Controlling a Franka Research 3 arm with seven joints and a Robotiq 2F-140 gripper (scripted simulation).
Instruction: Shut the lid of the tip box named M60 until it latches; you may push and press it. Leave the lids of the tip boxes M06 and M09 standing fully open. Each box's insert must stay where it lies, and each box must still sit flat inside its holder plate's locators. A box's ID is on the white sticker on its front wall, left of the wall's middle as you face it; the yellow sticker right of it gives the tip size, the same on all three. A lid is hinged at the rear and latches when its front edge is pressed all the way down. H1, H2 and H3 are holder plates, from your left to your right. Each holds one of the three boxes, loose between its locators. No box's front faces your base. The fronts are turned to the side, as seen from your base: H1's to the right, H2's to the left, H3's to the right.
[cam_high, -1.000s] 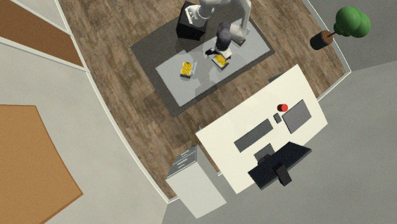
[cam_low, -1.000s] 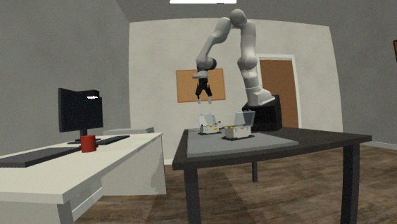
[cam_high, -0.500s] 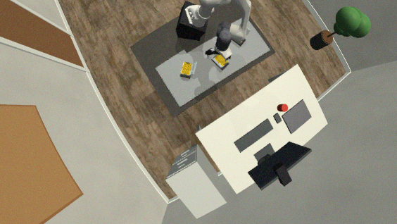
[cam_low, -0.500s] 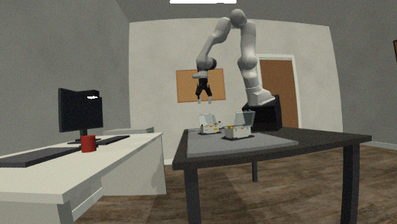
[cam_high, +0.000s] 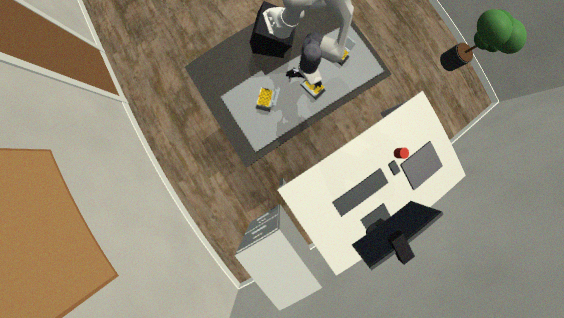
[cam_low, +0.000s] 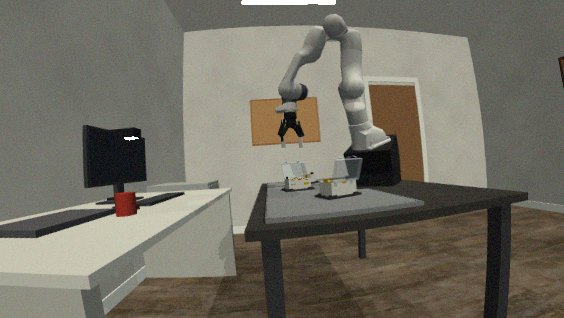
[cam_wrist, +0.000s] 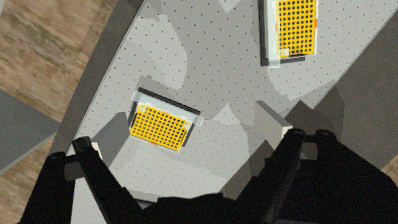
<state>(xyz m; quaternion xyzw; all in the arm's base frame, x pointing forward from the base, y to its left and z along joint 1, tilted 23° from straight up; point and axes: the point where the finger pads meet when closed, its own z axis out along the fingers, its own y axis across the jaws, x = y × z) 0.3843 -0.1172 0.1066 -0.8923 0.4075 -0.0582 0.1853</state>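
Three tip boxes with yellow inserts stand on the grey mat (cam_high: 305, 97). In the top view one box (cam_high: 266, 98) stands alone at the left, a second (cam_high: 315, 88) lies partly under my wrist, and a third (cam_high: 344, 56) is mostly hidden by the arm. The side view shows two boxes (cam_low: 297, 178) (cam_low: 340, 183) with lids standing up. The ID stickers are too small to read, so I cannot tell which box is M60. My gripper (cam_low: 291, 142) is open and empty, high above the boxes. The wrist view shows its fingers spread over the mat beside one open box (cam_wrist: 162, 125), with another box (cam_wrist: 291, 29) at the top edge.
The black robot pedestal (cam_high: 270, 31) stands at the table's back. A white desk (cam_low: 90, 235) with a monitor (cam_low: 114, 157), keyboard and red cup (cam_low: 125, 204) stands beside the table. A potted plant (cam_high: 492, 35) is in the corner.
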